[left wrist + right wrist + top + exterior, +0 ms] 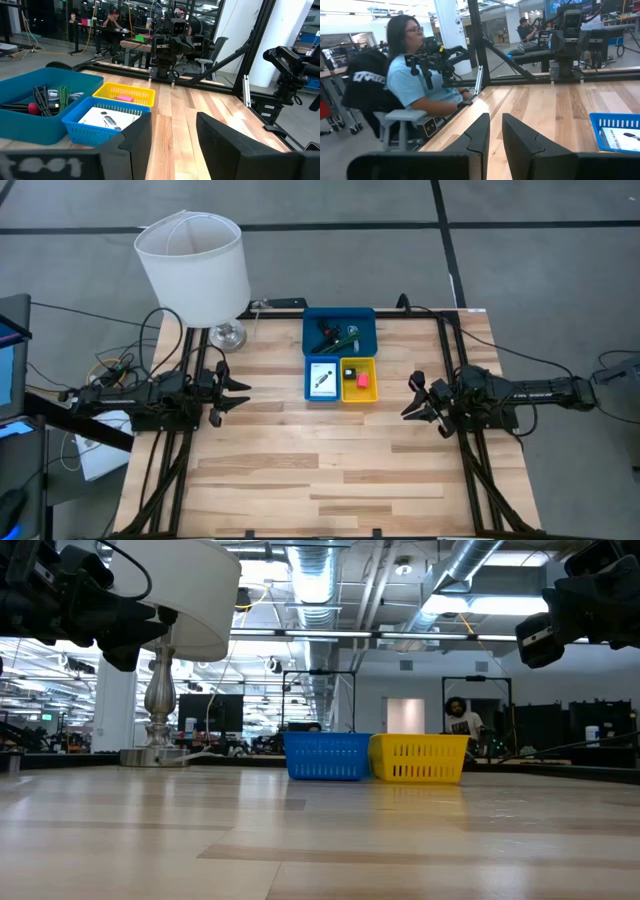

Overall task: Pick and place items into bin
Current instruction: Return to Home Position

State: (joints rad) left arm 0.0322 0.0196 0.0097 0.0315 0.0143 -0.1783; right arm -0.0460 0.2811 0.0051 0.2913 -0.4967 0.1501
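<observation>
Left claw (243, 395) hangs above the table (300, 470) with its two fingers partly open and nothing between them. The right claw (410, 397) faces it from the opposite side, well apart, its fingers split by only a narrow gap and likewise empty. Between the two claws, ahead of their fingertips and off toward the lamp's end of the table, sits the bin (340, 309). It is a wide blue tray (308, 330) with a small blue tray (308, 380) and a yellow tray (376, 380) side by side against its wall. The small blue tray is the one closer to the left claw, and the yellow tray is closer to the right claw. A white card (321, 378) with black print lies flat in the small blue tray. The yellow tray holds a pink-red piece (362, 382) with a small black piece (349, 373) next to it; whether they touch cannot be told. In the wide blue tray lies a tangle of black and green cables (52, 95) with a red-tipped bit (32, 106), the separate pieces hard to tell apart. From table height the two small trays hide the wide blue tray and all the contents, and both arms are cut off at the top corners. The right claw's own camera catches only a corner of the small blue tray. A white lampshade (193, 265) stands off the left claw's flank. A person (410, 85) sits beyond the table's edge, ahead of the right claw and to one side.
</observation>
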